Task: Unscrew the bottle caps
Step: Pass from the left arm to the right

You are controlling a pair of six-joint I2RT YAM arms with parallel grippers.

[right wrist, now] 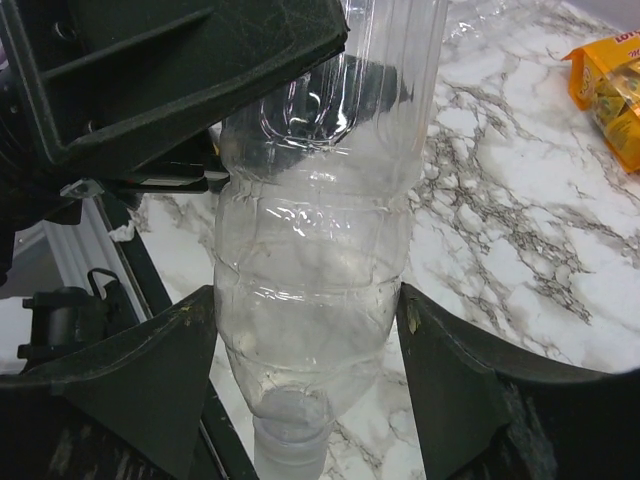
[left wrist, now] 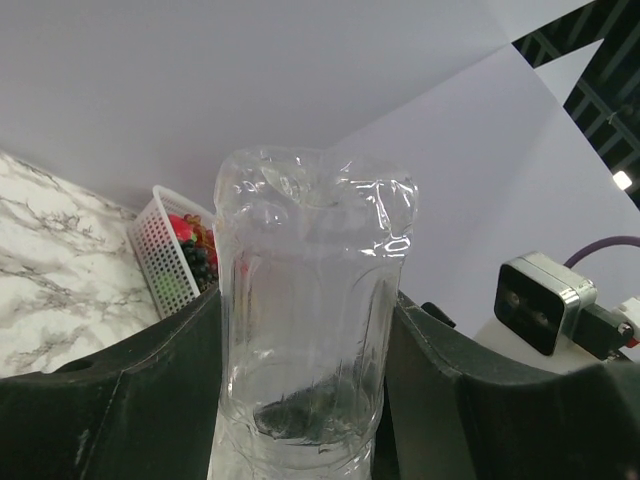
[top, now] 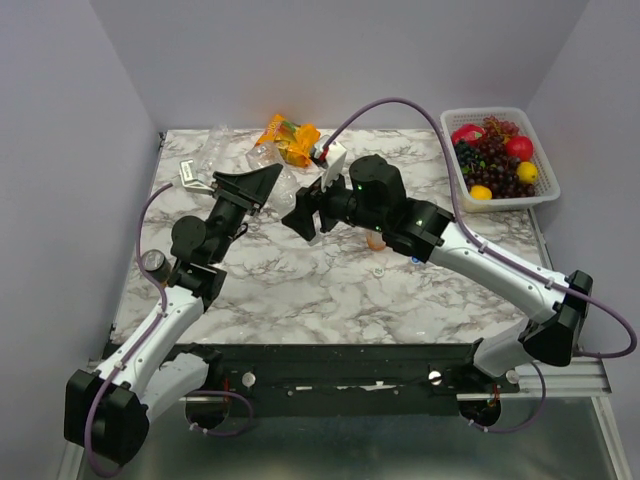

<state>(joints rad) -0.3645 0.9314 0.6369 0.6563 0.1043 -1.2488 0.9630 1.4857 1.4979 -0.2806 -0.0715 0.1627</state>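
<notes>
A clear, colourless bottle point(left wrist: 310, 300) hangs in the air between my two grippers. My left gripper point(left wrist: 305, 300) is shut on its body, with a black finger pressed to each side. The bottle's neck points into my right gripper point(right wrist: 307, 295), which is open. Its fingertips point(right wrist: 195, 330) flank the bottle's shoulder point(right wrist: 320, 250). The whitish cap point(right wrist: 290, 445) sits on the neck deep between the jaws, and nothing grips it. From above, the left gripper point(top: 262, 185) and right gripper point(top: 300, 218) meet over the back middle of the table. A small pale cap point(top: 378, 270) lies loose on the marble.
Another clear bottle lies at the back left beside an orange packet point(top: 288, 140). A white basket point(top: 545, 165) of fruit stands at the back right. Something small and peach-coloured point(top: 375, 242) shows under the right arm.
</notes>
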